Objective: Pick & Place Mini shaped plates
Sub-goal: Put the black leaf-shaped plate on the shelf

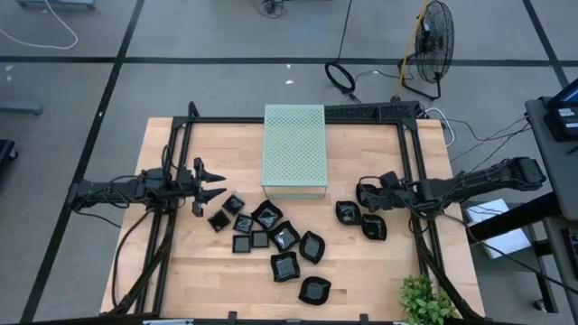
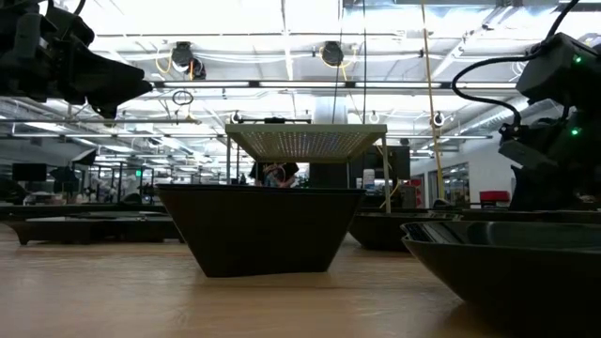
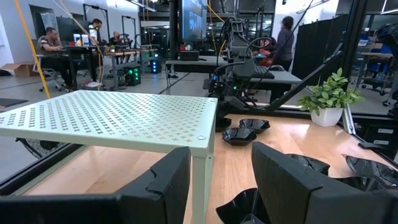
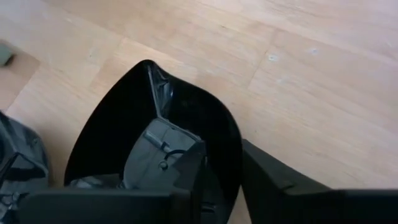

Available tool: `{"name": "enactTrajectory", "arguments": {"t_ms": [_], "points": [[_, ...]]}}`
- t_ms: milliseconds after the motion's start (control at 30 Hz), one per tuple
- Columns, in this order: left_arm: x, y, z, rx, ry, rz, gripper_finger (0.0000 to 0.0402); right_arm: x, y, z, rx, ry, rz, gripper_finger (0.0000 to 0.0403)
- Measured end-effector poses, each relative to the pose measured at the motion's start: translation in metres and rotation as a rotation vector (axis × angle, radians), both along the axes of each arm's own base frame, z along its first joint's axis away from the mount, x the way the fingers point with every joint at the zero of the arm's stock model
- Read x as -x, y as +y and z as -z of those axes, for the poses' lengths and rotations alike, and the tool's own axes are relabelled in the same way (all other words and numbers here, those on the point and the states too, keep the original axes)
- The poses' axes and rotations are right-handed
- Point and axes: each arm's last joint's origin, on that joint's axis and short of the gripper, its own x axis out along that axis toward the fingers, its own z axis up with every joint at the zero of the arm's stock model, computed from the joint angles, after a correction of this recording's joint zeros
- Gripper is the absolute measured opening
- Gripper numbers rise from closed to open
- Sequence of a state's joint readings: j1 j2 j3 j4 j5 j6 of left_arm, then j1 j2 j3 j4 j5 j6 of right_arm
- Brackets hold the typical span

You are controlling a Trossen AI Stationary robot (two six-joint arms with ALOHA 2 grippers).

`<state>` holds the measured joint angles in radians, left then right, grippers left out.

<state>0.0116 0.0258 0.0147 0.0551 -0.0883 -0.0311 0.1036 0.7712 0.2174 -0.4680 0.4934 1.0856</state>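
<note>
Wooden table [image 1: 190,271] carries pale green perforated shelf [image 1: 293,149] at rear centre; mini shaped plates [image 1: 271,239] scattered in front of it, three more [image 1: 359,219] nearer right side.

Left gripper [image 1: 215,181] hovers beside plate cluster, fingers parted, empty.

Right gripper [image 4: 217,177] straddles rim of one glossy plate [image 4: 124,118]; contact not confirmed.

Judged: plates light, rigid, slippery, probably chip-prone; pinch raised rim.

Wrist view alone shows rim between fingers; high view alone shows full layout.
</note>
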Motion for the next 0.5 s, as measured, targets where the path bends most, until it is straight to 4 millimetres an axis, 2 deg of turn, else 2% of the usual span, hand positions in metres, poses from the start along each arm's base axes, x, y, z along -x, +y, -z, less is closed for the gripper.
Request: {"name": "enactTrajectory", "arguments": {"t_ms": [233, 500], "points": [[0.0, 0.0, 0.0, 0.0, 0.0, 0.0, 0.0175, -0.008, -0.001, -0.005, 0.124, -0.052, -0.074, 0.0008], [0.0, 0.0, 0.0, 0.0, 0.0, 0.0, 0.0175, -0.028, -0.003, -0.029, 0.432, -0.206, -0.125, 0.0002]]}}
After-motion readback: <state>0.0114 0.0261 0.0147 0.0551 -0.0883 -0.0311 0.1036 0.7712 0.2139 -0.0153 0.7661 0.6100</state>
